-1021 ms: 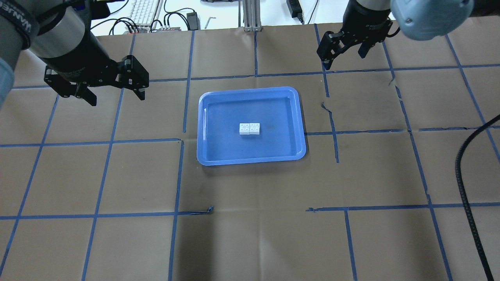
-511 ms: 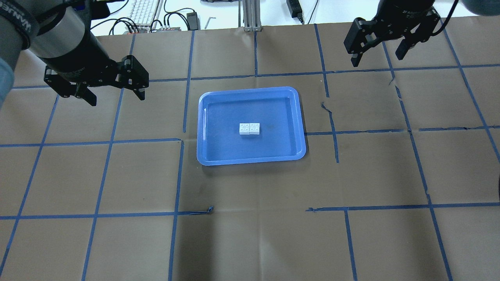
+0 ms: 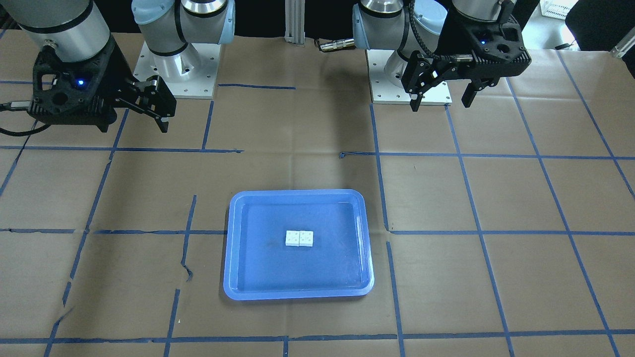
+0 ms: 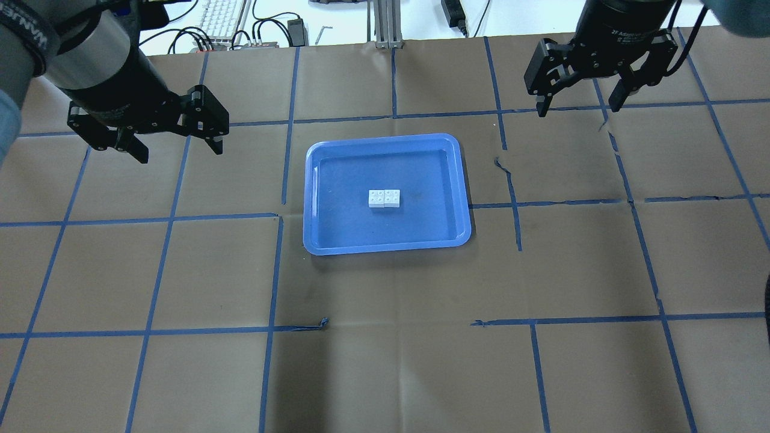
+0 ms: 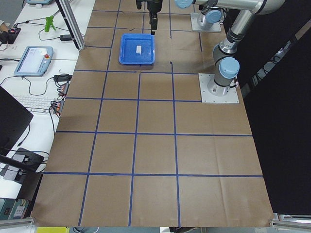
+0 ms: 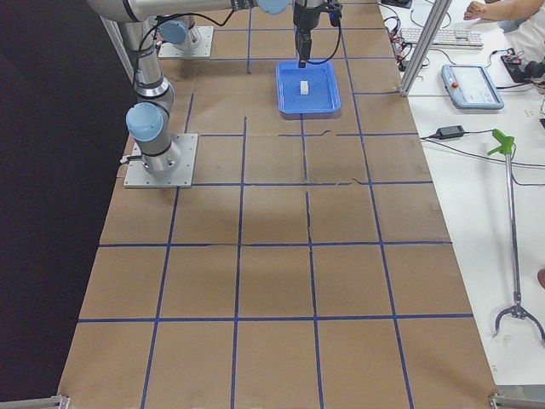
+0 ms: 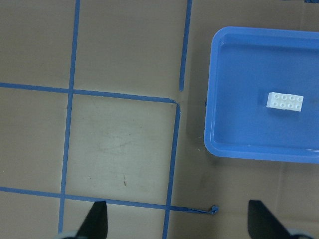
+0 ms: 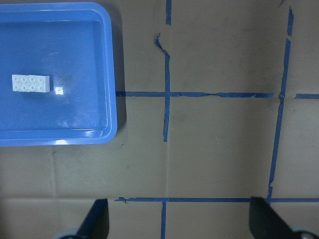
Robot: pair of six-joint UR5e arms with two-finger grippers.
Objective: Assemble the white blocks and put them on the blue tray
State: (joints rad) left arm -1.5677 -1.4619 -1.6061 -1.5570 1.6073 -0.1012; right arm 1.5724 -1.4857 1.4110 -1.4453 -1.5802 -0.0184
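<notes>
Right gripper [image 4: 577, 109] is retreating upper right, open and empty like left gripper [image 4: 178, 154], white blocks [image 4: 384, 198] apparently sitting finished on blue tray [image 4: 385, 249].

In both side views the white blocks [image 5: 139, 49] are a mere speck, studs unreadable. Each wrist camera crops the blue tray [image 8: 113, 74] at its frame edge.

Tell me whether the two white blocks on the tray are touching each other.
Touching: the right wrist view shows the white blocks edge to edge, no blue tray between.
</notes>
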